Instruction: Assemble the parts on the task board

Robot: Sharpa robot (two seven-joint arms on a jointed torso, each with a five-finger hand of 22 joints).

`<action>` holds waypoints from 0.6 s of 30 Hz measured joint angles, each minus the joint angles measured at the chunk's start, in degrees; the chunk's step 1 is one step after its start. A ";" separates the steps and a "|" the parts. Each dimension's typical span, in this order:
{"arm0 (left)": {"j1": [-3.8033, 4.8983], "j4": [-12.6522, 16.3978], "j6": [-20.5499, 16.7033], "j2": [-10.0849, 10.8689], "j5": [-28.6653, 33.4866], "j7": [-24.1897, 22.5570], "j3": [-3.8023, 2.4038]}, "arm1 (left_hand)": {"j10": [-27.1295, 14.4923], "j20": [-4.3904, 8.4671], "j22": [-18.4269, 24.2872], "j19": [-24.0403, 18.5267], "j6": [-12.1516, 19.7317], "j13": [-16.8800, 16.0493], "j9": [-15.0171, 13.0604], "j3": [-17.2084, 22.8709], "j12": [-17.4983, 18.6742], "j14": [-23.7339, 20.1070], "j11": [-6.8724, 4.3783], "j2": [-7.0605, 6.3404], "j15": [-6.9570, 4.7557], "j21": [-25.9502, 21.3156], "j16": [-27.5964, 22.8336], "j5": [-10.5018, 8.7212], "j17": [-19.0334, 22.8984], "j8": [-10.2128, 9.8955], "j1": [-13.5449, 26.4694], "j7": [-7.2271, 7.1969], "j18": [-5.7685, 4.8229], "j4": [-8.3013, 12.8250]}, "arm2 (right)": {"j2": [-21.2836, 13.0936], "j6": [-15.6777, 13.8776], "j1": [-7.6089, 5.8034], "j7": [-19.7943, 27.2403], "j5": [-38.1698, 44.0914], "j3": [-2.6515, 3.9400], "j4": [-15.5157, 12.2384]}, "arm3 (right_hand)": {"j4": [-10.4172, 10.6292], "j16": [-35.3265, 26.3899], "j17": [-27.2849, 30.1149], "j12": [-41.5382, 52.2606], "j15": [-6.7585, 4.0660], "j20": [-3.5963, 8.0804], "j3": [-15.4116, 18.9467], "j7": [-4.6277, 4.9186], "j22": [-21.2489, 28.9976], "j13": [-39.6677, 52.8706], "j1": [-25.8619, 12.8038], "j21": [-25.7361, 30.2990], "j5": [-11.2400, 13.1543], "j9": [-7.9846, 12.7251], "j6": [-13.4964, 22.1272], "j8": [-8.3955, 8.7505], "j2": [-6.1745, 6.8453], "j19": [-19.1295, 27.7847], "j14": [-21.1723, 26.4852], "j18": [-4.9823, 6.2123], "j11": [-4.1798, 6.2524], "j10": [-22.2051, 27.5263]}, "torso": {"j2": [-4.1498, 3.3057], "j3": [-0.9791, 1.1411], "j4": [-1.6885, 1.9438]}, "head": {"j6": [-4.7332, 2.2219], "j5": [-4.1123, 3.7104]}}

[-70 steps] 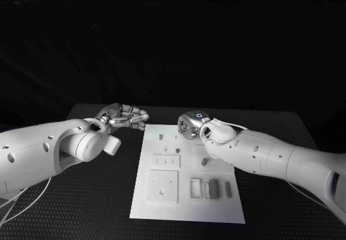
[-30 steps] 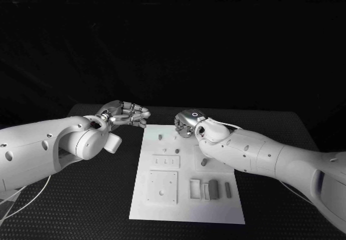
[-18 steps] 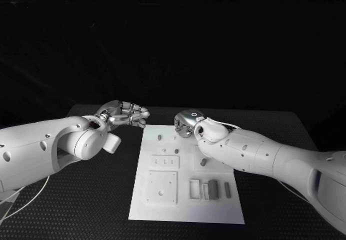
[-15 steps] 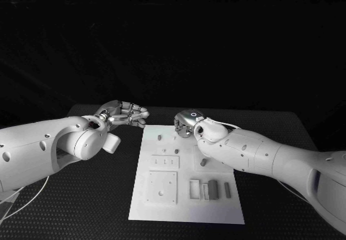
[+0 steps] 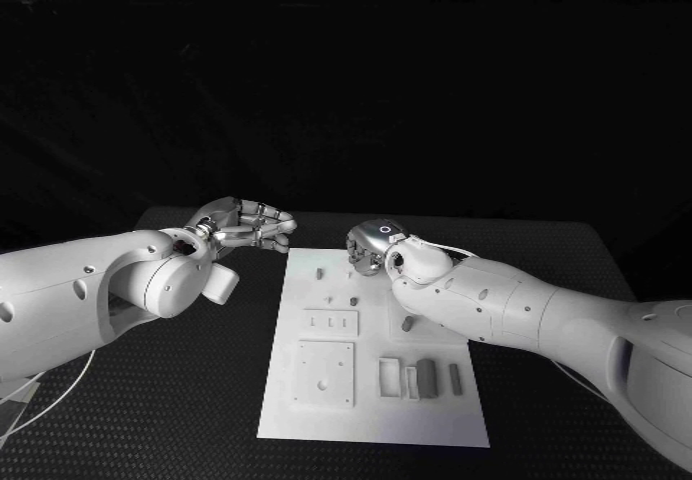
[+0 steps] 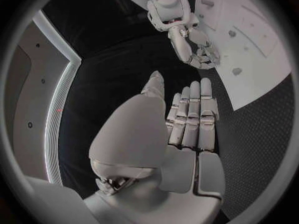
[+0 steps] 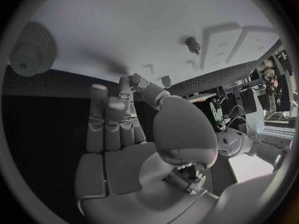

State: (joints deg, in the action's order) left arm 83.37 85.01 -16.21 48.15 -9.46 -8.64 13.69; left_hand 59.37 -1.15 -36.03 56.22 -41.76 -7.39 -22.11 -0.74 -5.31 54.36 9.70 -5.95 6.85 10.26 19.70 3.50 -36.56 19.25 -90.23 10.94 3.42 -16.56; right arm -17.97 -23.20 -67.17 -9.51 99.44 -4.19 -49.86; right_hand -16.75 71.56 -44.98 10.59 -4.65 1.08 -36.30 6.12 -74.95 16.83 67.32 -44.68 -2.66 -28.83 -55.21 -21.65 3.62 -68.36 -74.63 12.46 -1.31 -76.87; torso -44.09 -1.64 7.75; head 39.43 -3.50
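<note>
Two white arms are seen, each made of smooth rounded shells dotted with small dark screw holes. A bulbous white wrist housing is carried behind the left robot hand (image 5: 248, 228), and a similar one behind the right robot hand (image 5: 372, 247), where a small white ring is marked on the silver casing. The fingers (image 6: 190, 115) are built of silver segmented links. Thin white cables are run along both forearms.
</note>
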 measured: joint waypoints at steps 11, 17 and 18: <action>0.16 0.20 0.00 0.14 -0.14 -0.01 0.00 | 0.19 0.00 0.00 0.00 0.00 0.00 0.00 0.00 0.00 0.00 0.19 0.00 0.00 0.00 0.00 0.00 -0.05 0.00 0.00 0.00 -0.02 0.00 | 0.13 0.02 -0.01 0.01 -0.26 -0.06 0.22 | -0.10 0.00 0.08 0.00 0.07 -0.07 -0.09 0.08 0.00 0.13 0.07 0.00 0.00 0.00 0.08 -0.05 -0.07 0.09 -0.07 0.00 0.01 0.01 | -0.04 -0.01 -0.05 | 0.25 0.17; 0.18 0.21 0.00 0.13 -0.19 -0.01 0.00 | 0.19 0.00 0.00 0.00 0.00 -0.04 -0.01 0.00 0.00 0.00 0.19 0.00 0.00 0.00 0.00 0.00 -0.05 0.00 0.00 0.00 -0.05 0.00 | 0.23 0.03 -0.02 0.29 -1.24 -0.18 0.43 | 0.01 0.00 0.49 -1.55 0.29 0.13 -0.33 1.31 0.00 0.21 0.05 0.00 0.00 -0.47 1.31 0.91 -0.05 0.51 0.15 0.01 -0.94 2.18 | -0.03 0.07 -0.13 | 0.18 0.21; 0.18 0.21 0.00 0.13 -0.19 -0.01 0.00 | 0.19 0.00 0.00 0.00 0.00 -0.04 -0.01 0.00 0.00 0.00 0.19 0.00 0.00 0.00 0.00 0.00 -0.05 0.00 0.00 0.00 -0.05 0.00 | 0.23 0.03 -0.02 0.32 -1.37 -0.19 0.44 | 0.02 0.00 0.54 -1.75 0.39 0.13 -0.34 1.53 0.00 0.21 0.05 0.00 0.00 -0.77 1.53 1.21 -0.05 0.52 0.25 0.01 -1.04 2.47 | -0.03 0.07 -0.13 | 0.16 0.21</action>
State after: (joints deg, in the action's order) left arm 83.55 85.22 -16.21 48.27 -9.65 -8.65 13.69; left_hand 59.56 -1.15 -36.03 56.22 -41.76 -7.43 -22.11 -0.74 -5.31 54.36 9.89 -5.95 6.85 10.26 19.69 3.50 -36.61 19.25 -90.23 10.94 3.37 -16.55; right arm -17.75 -23.17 -67.19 -9.19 98.06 -4.38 -49.43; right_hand -16.73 71.56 -44.45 8.84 -4.25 1.21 -36.64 7.65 -74.95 17.05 67.36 -44.68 -2.66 -29.59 -53.67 -20.44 3.57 -67.84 -74.38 12.47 -2.35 -74.40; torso -44.12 -1.57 7.62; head 39.59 -3.29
